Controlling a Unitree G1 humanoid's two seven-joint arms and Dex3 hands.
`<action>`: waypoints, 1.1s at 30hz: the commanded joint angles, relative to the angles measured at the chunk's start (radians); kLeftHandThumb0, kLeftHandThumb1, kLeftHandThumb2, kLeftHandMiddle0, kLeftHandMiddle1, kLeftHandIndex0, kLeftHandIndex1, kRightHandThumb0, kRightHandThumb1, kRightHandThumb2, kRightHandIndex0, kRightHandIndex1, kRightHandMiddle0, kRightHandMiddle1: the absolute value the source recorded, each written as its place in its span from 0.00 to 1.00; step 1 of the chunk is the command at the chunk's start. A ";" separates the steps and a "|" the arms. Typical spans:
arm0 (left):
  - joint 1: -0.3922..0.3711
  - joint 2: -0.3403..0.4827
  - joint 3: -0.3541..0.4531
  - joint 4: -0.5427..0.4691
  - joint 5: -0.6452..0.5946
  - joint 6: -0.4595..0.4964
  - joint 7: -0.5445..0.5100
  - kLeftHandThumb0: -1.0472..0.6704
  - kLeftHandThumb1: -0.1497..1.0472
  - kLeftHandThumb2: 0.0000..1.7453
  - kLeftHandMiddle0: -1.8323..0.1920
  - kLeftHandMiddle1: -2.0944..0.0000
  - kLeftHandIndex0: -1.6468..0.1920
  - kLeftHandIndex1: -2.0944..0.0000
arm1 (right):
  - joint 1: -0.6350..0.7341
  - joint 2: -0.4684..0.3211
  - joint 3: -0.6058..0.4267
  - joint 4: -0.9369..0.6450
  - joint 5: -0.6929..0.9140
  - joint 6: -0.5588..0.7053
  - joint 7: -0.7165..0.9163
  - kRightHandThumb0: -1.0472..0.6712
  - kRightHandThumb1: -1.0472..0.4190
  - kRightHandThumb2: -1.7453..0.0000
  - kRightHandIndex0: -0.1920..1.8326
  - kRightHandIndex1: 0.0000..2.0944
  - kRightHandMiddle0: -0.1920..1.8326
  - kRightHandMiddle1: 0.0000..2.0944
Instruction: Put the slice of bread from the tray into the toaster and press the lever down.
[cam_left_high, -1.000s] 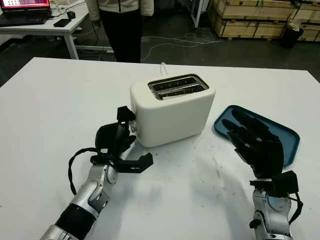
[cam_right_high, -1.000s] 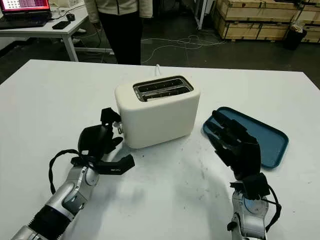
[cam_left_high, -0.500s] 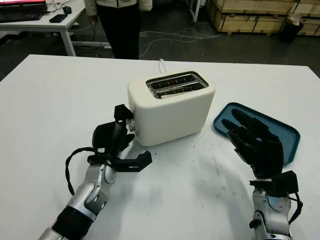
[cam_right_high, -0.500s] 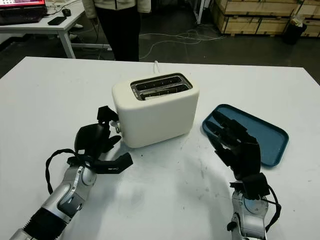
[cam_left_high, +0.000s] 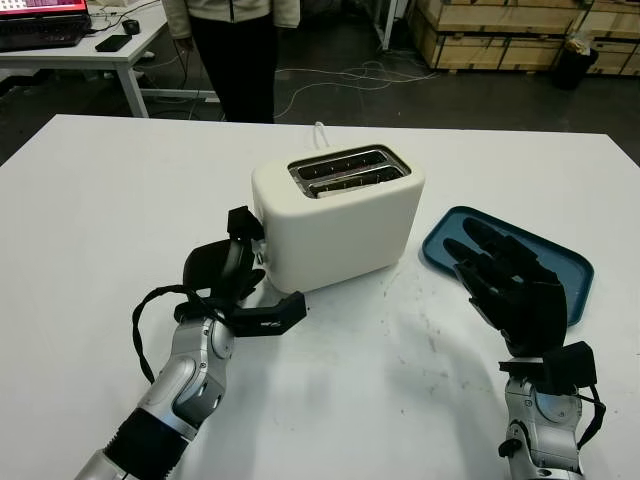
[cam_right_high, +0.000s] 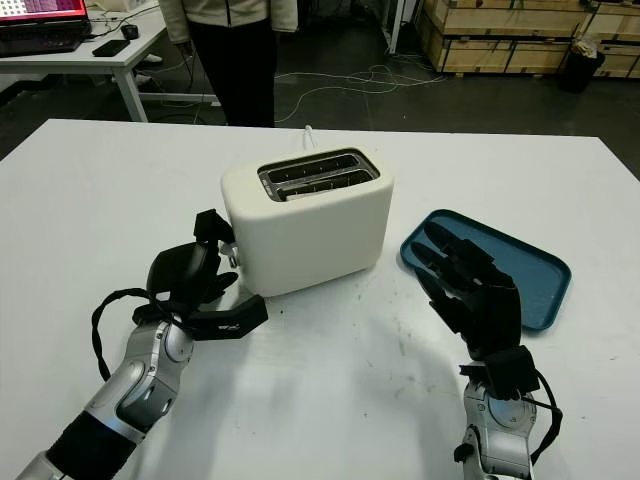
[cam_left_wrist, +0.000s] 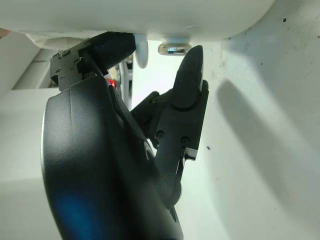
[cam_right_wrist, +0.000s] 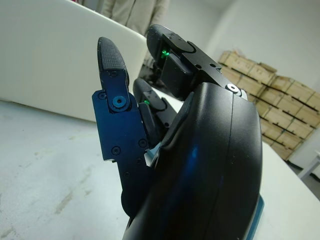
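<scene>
A white two-slot toaster stands mid-table, with something pale in its front slot; I cannot tell what it is. My left hand is open at the toaster's left end. One finger reaches up against that end beside a small white knob, and the thumb points along the toaster's base. The blue tray lies to the toaster's right, and its visible part is bare. My right hand is open and upright above the table, in front of the tray's near left corner.
A person stands just beyond the table's far edge. A desk with a laptop is at the back left, wooden crates at the back right. White tabletop stretches between my two arms.
My left hand has edged slightly closer to the toaster's left end. The right hand has stayed where it was.
</scene>
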 joint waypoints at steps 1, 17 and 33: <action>0.000 -0.030 -0.208 0.161 -0.029 0.050 -0.412 0.51 0.89 0.08 0.32 0.77 0.23 0.95 | -0.050 0.003 0.003 0.025 -0.002 -0.004 -0.005 0.34 0.09 0.94 0.49 0.00 0.46 0.00; -0.055 0.129 -0.123 -0.101 0.055 0.054 -0.480 0.52 0.89 0.01 0.52 0.23 0.35 0.59 | -0.065 0.010 0.007 0.045 -0.012 -0.022 -0.008 0.34 0.09 0.94 0.50 0.00 0.47 0.00; -0.070 0.128 -0.084 -0.119 0.097 0.060 -0.554 0.52 0.89 0.01 0.51 0.23 0.44 0.46 | -0.070 0.008 0.008 0.058 -0.009 -0.012 -0.007 0.33 0.09 0.94 0.51 0.00 0.48 0.00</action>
